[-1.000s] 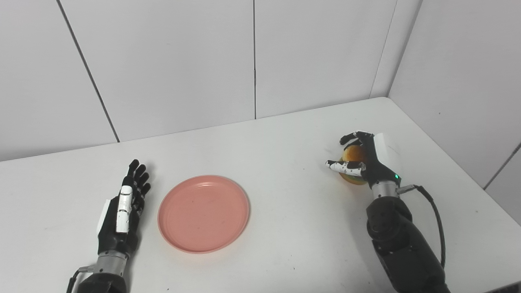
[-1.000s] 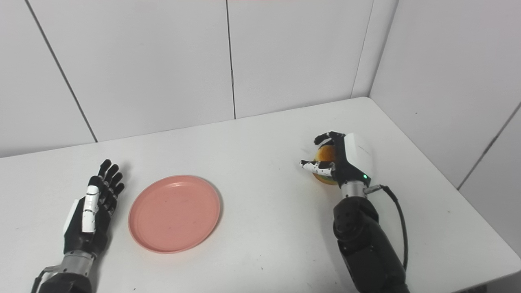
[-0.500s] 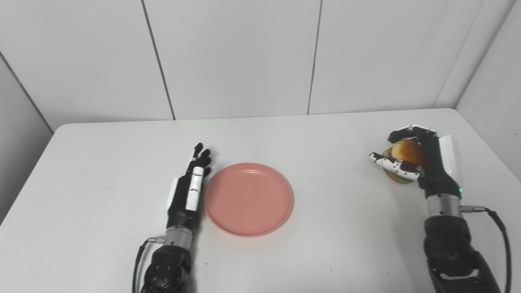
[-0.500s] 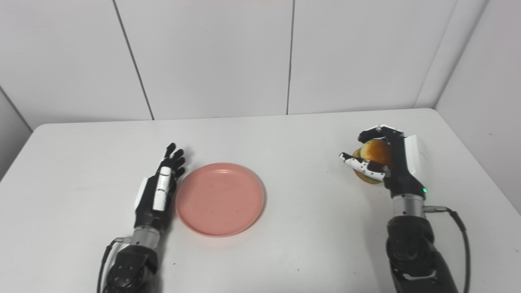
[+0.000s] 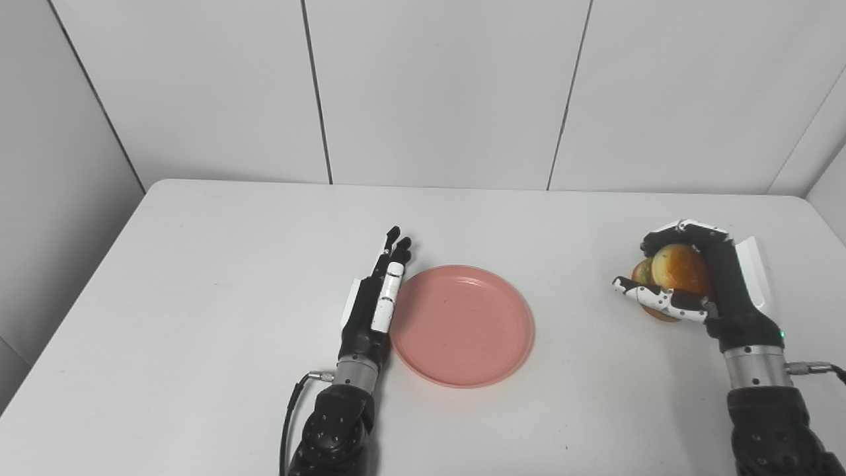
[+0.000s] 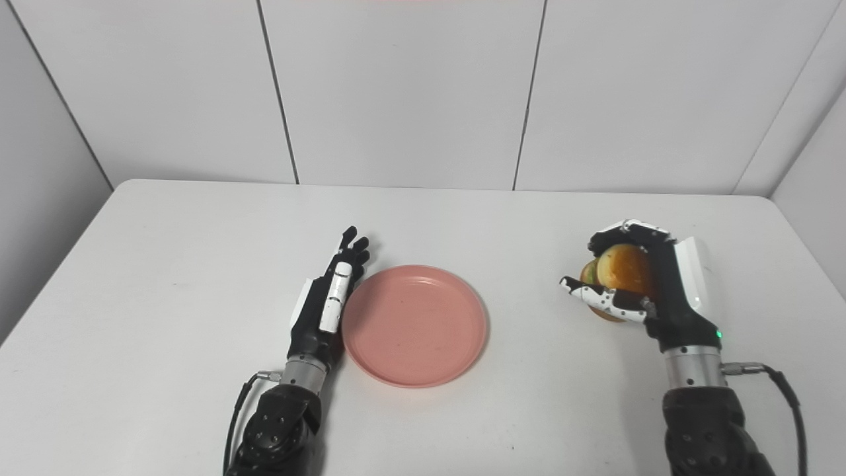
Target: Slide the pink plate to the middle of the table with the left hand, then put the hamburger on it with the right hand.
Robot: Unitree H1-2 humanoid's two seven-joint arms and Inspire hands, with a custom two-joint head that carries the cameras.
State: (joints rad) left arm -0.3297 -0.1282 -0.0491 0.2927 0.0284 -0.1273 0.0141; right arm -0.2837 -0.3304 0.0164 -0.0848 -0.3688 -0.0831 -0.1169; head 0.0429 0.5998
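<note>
The pink plate lies flat near the middle of the white table. My left hand is open, on edge with fingers straight, and rests against the plate's left rim. My right hand is shut on the hamburger at the right side of the table, well to the right of the plate. The hamburger's orange bun shows between the fingers and thumb; I cannot tell whether it rests on the table. The plate holds nothing.
White wall panels close off the table at the back and on the left. A cable runs from my right wrist. The table's right edge lies just beyond my right hand.
The camera has swung left, shifting the whole picture right. My left hand has closed the gap to the plate's left rim, and the plate now lies nearer the hamburger. The right hand keeps its hold.
</note>
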